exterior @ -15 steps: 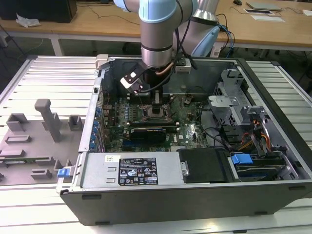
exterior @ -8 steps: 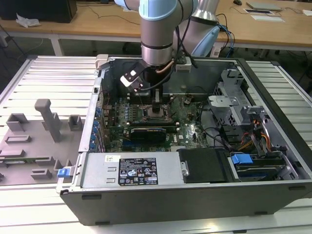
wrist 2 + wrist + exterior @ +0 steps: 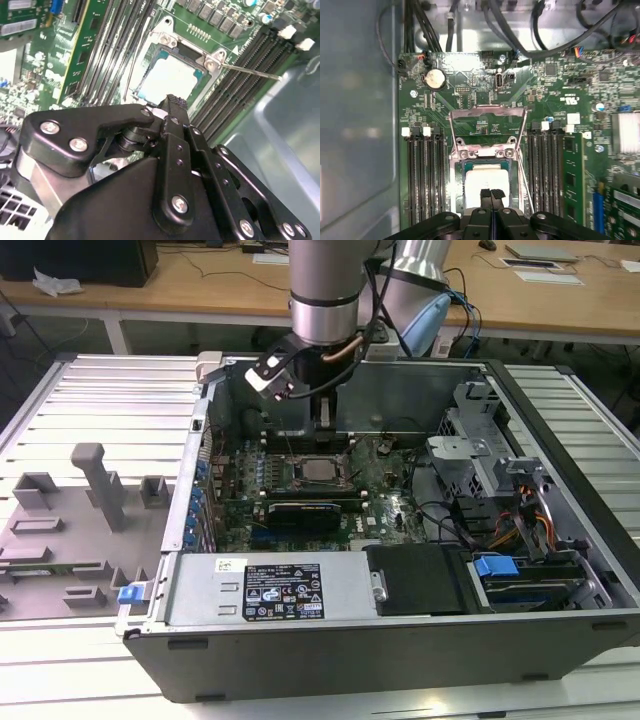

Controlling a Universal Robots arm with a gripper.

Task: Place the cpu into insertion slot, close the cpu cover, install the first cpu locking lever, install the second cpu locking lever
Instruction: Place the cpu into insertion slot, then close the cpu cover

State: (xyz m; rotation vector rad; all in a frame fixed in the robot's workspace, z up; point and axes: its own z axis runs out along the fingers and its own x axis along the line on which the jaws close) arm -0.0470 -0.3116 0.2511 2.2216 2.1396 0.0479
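Cpu (image 3: 481, 179) seated in the insertion slot (image 3: 465, 167); cpu cover (image 3: 487, 111) open, levers loose.
In the first wrist view the chip lies flat in the socket at the middle of the motherboard (image 3: 470, 80), between two banks of memory slots (image 3: 427, 175). The gripper (image 3: 492, 195) hangs over one edge of the chip, jaws closed together on nothing; whether it touches the chip I cannot tell. The cover stands swung back on its hinge, and the thin locking levers (image 3: 250, 71) stick out unlatched beside the socket. As I judge it, placing is done; the cover and both levers remain.
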